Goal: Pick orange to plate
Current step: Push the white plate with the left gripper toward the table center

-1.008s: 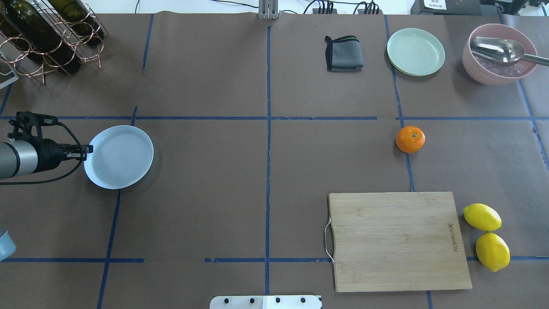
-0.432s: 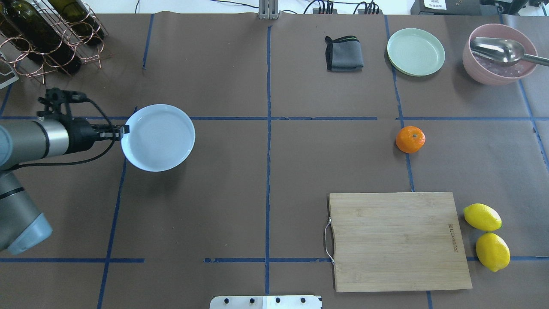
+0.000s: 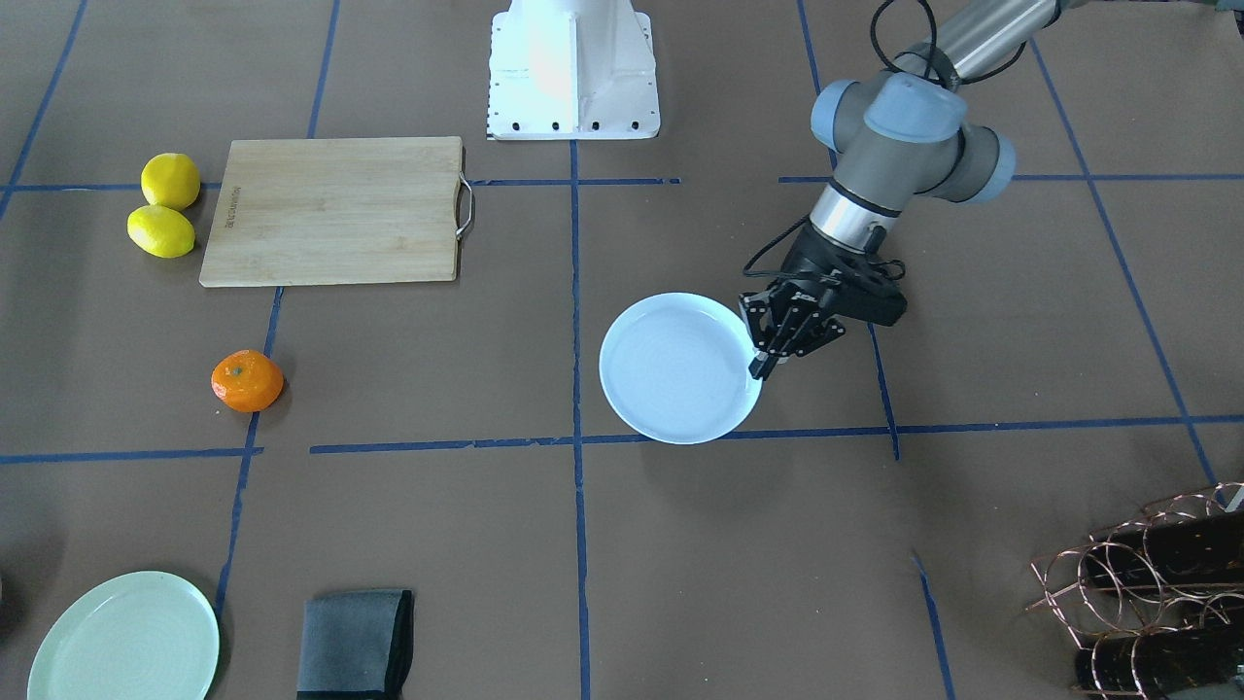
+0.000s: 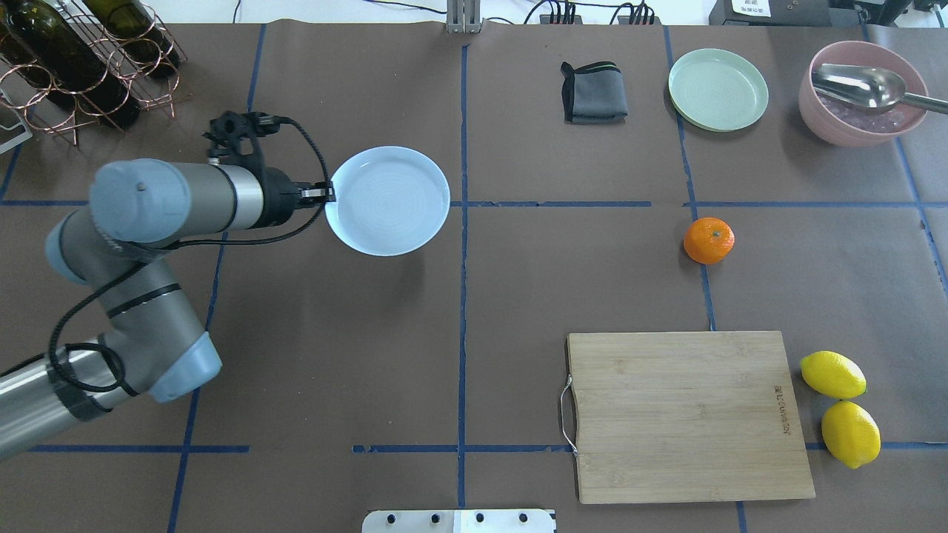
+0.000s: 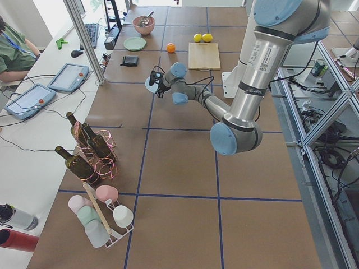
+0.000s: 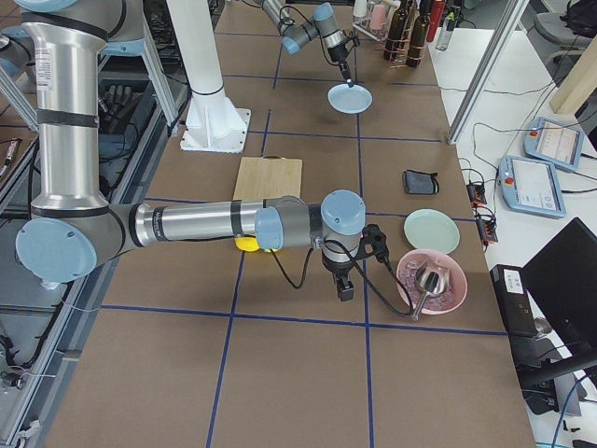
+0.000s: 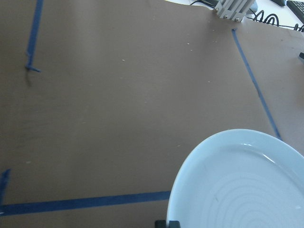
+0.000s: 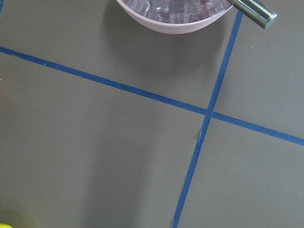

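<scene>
1. Near the centre tape line (image 4: 463, 296), the plate (image 4: 389, 200) now hangs farther right than before, its rim pinched by the left gripper (image 4: 326, 194).
2. The orange (image 4: 709, 240) sits unmoved, well to the plate's right.
3. Right gripper (image 6: 345, 287): whether open or closed, I cannot tell.

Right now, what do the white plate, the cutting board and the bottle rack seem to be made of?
The plate: glossy, faint rings; glazed ceramic or plastic, I cannot tell. The cutting board: matte bamboo or wood, pale strips with grain. The rack: thin shiny copper-coloured wire, probably metal.
</scene>
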Available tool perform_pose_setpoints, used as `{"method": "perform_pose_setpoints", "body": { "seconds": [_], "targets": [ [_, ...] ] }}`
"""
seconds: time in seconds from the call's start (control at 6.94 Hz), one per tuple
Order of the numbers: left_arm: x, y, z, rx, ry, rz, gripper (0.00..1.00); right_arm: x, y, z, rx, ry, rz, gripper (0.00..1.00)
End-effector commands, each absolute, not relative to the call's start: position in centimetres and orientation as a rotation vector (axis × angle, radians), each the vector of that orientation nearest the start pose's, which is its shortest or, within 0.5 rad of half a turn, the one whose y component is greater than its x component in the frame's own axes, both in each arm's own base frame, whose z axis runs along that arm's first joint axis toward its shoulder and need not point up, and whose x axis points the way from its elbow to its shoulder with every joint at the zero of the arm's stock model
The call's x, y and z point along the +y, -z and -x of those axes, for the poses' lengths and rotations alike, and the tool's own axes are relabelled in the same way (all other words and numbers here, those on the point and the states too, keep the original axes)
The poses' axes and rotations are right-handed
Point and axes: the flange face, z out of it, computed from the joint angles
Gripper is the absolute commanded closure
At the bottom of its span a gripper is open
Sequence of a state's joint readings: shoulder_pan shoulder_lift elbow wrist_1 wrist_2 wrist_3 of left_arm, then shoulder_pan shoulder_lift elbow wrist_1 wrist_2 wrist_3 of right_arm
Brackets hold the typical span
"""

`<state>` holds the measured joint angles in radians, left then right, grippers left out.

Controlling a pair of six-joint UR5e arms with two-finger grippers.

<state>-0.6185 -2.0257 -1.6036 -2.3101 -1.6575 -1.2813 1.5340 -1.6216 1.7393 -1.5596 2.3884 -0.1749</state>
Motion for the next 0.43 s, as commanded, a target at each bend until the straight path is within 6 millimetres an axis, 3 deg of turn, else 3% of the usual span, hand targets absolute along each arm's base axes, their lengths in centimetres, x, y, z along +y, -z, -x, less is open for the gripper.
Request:
{"method": "perform_pose_setpoints", "body": {
  "seconds": [0.0, 0.29],
  "targets": [
    [-45.2, -25.6, -56.9, 1.132, 0.259, -0.431, 1.0, -47.8, -59.5, -4.3, -0.808, 0.252, -0.178, 0.0],
    [-44.6, -26.9, -57.8, 1.112, 0.244, -0.421, 1.0, -47.7, -59.5, -4.3, -0.808, 0.252, -0.178, 0.0]
  ]
}}
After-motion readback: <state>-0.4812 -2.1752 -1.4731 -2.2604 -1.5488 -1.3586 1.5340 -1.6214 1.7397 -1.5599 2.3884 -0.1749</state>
